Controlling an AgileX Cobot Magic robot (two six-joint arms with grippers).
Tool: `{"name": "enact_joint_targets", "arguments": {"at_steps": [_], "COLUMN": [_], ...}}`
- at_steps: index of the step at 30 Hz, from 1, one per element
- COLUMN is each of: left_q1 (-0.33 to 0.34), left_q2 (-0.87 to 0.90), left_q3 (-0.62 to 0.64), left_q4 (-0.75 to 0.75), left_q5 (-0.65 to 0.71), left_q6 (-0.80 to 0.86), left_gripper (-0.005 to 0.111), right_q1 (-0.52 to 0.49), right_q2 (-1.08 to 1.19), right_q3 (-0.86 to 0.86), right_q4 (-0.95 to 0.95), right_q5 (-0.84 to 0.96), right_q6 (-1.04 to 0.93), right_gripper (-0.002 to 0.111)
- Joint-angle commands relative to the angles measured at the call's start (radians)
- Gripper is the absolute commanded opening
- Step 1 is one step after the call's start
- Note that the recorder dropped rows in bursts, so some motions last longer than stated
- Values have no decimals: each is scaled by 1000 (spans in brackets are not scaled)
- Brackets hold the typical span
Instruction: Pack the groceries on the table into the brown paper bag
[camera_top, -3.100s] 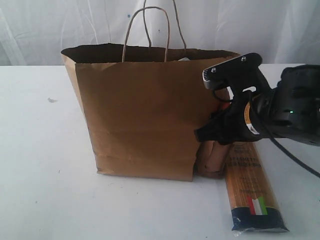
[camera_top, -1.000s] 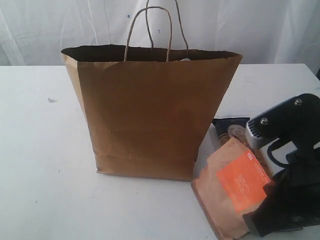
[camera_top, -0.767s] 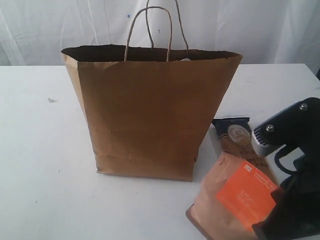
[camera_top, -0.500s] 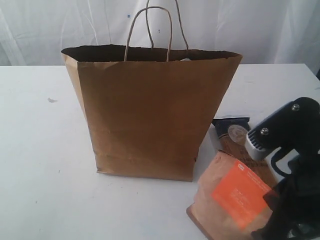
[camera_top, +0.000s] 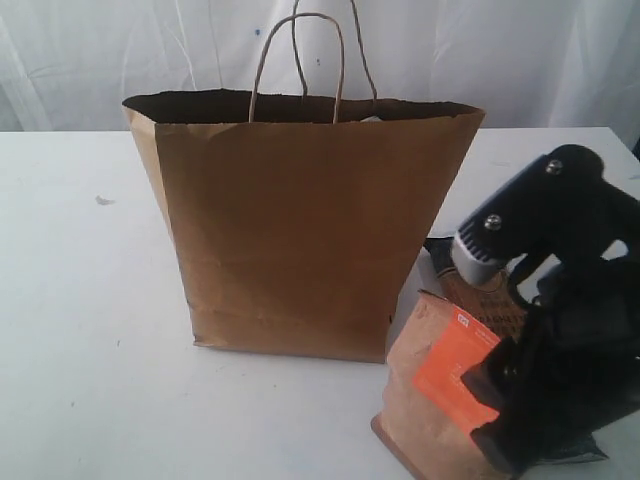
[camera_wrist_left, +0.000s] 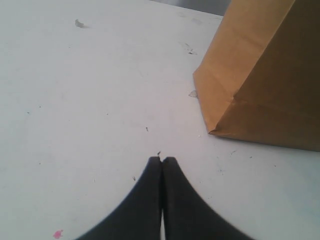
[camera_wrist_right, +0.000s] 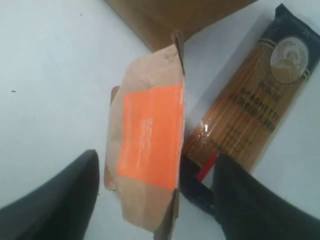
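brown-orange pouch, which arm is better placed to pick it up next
Right: the right gripper is open, straddling the brown-orange pouch; the left gripper is shut, across the brown paper bag from it.

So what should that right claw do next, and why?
Probably close on the pouch. The right gripper has its fingers open on either side of it without touching, so nothing is held yet. The pouch sits on the table outside the bag, next to the spaghetti, not yet packed. A firm grip should come before any lift.
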Motion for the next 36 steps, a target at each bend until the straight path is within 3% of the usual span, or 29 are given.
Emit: {"name": "enact_joint_targets", "arguments": {"at_steps": [1, 14, 25, 28, 29, 30, 31, 36], "left_q1": [2, 2, 2, 2, 2, 2, 2, 2], "left_q2": [-4, -4, -4, -4, -4, -4, -4, -4], "left_q3": [5, 5, 5, 5, 5, 5, 5, 5], "left_q4": [0, 0, 0, 0, 0, 0, 0, 0], "left_q5": [-4, -4, -4, -4, -4, -4, -4, -4], "left_q6": [-4, -4, -4, -4, -4, -4, -4, -4], "left_gripper": [0, 0, 0, 0, 0, 0, 0, 0], "right_q1": [2, -18, -49, -49, -49, -49, -49, -49], "right_q2": [107, 360, 424, 439, 441, 441, 441, 351], "right_q3": [-45, -91, -54, -47, -47, -47, -49, -90], "right_q4": [-17, -99, 86, 84, 73, 59, 19, -6], "right_q5": [-11, -8, -50, -63, -67, -68, -64, -32], "right_q6": [-38, -67, -181, -179, -175, -162, -97, -92], "right_gripper": [61, 59, 58, 44, 23, 16, 0, 0]}}
